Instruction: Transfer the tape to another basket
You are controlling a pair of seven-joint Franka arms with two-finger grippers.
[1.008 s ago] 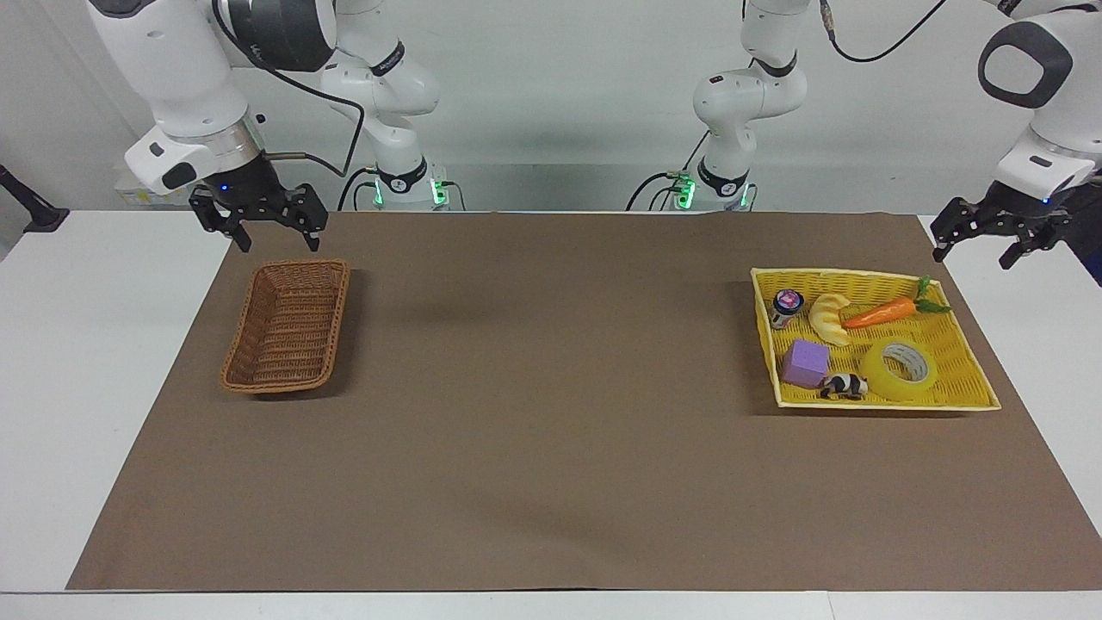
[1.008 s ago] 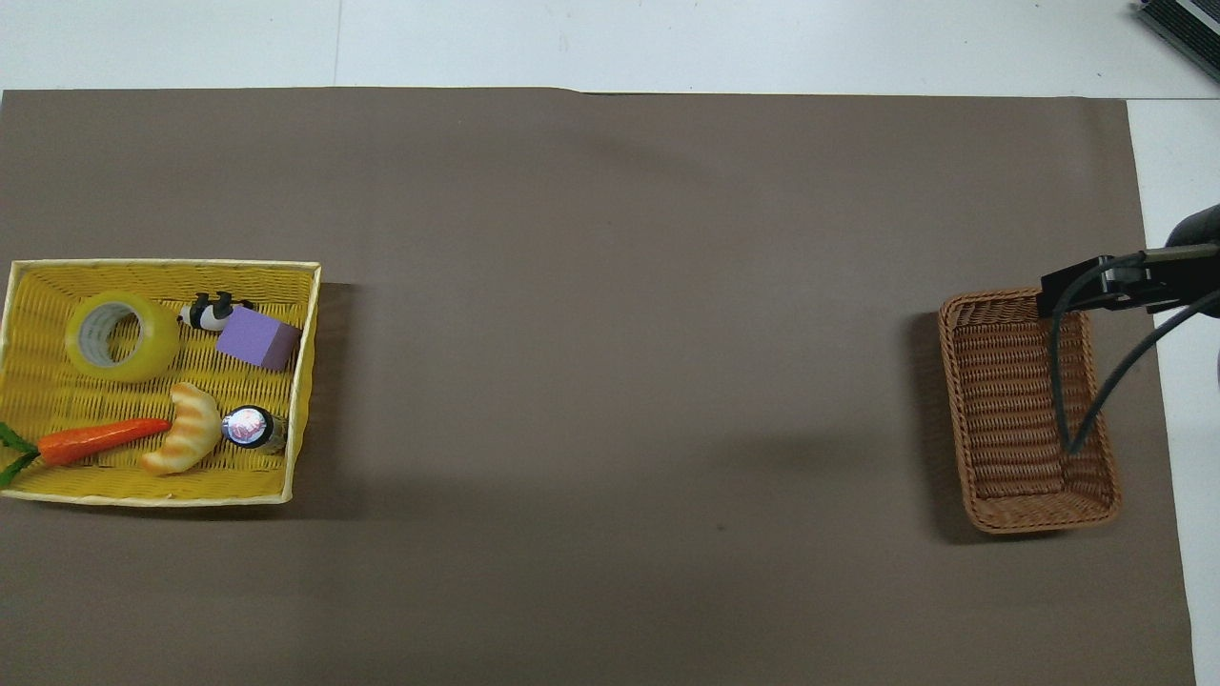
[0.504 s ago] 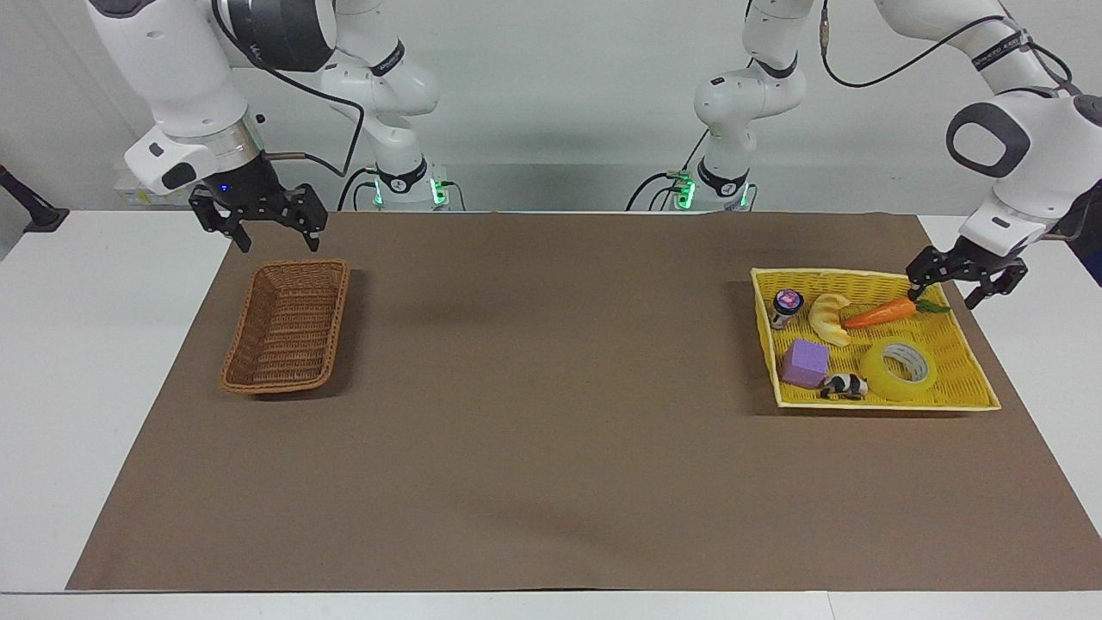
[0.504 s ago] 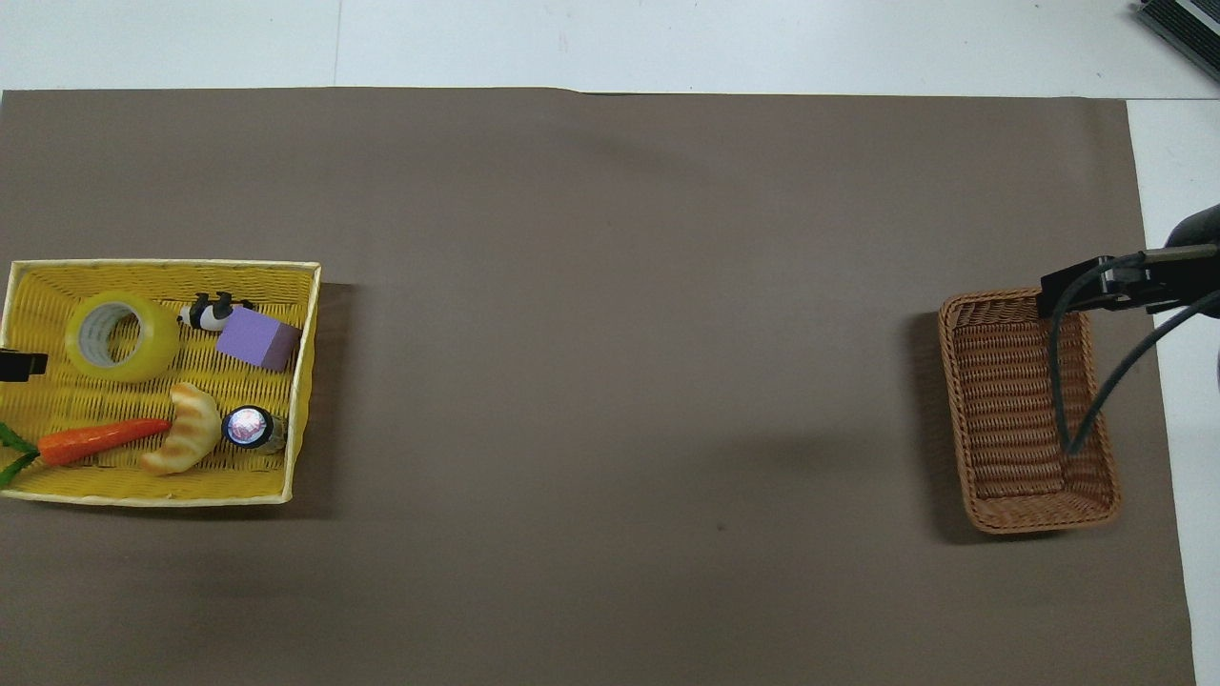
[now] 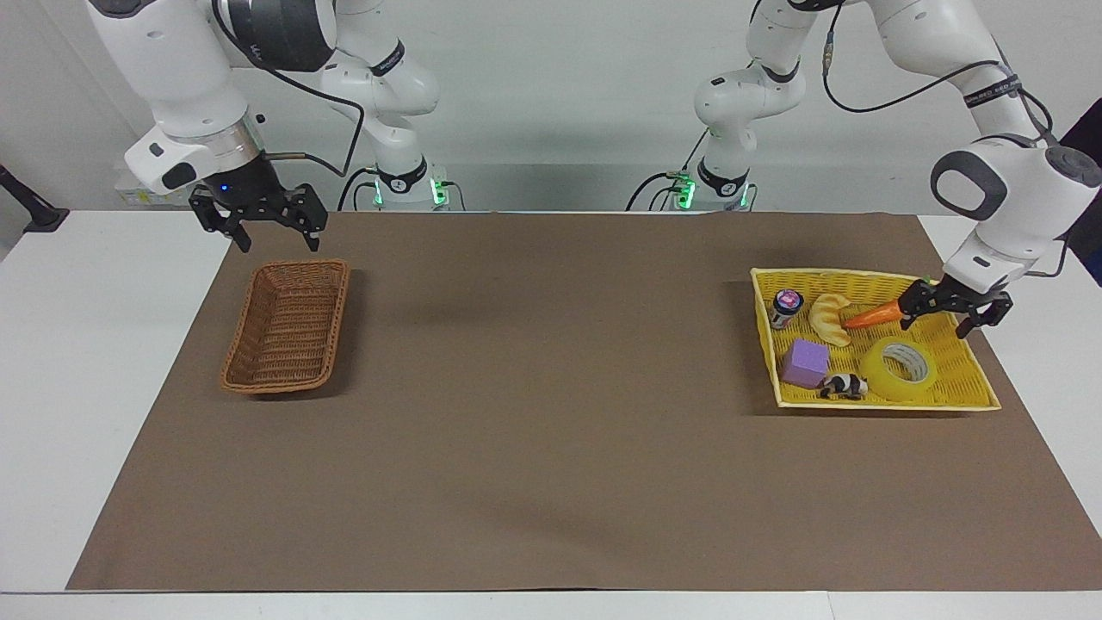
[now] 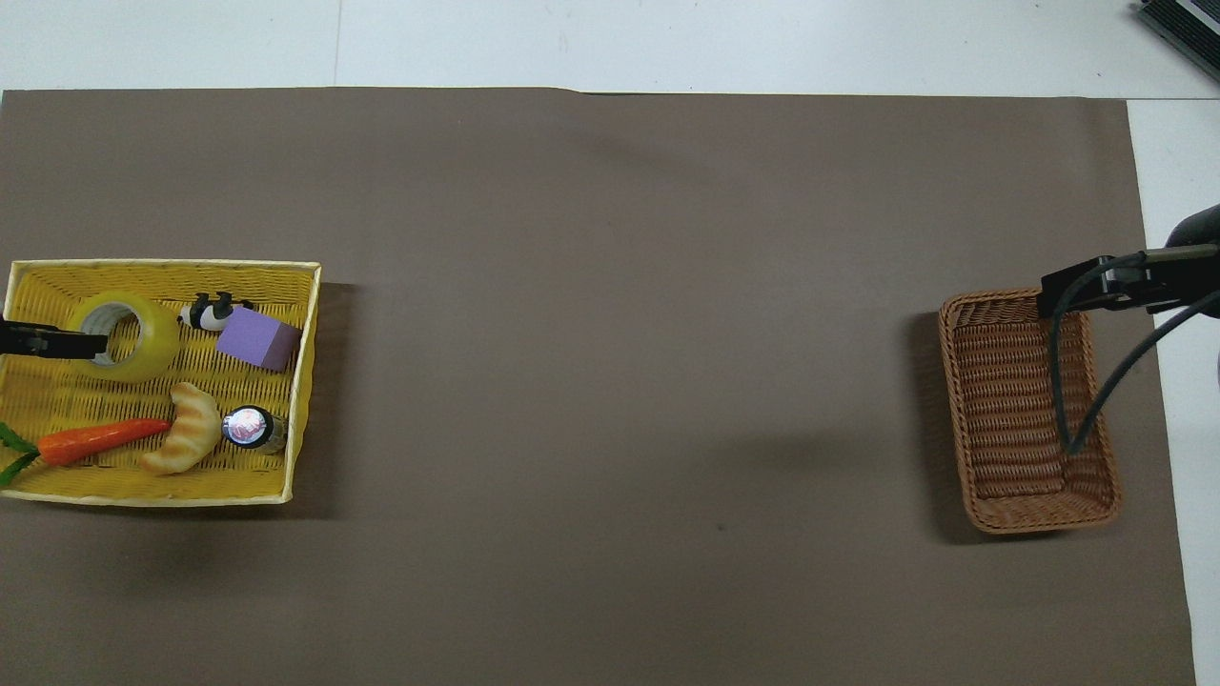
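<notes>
The tape (image 5: 900,370) lies in the yellow tray (image 5: 968,379), lower right of the frame. The left gripper (image 5: 945,312), jaws released, should lower squarely over it. The right gripper (image 5: 258,222), released too, waits above the basket (image 5: 288,327).

High facing camera across the table, steep overhead camera above robots, both sharing brown mat (image 5: 551,413).

Left claw (image 5: 945,314) hangs low with fingers spread; right claw (image 5: 258,226) waits raised, also spread.
</notes>
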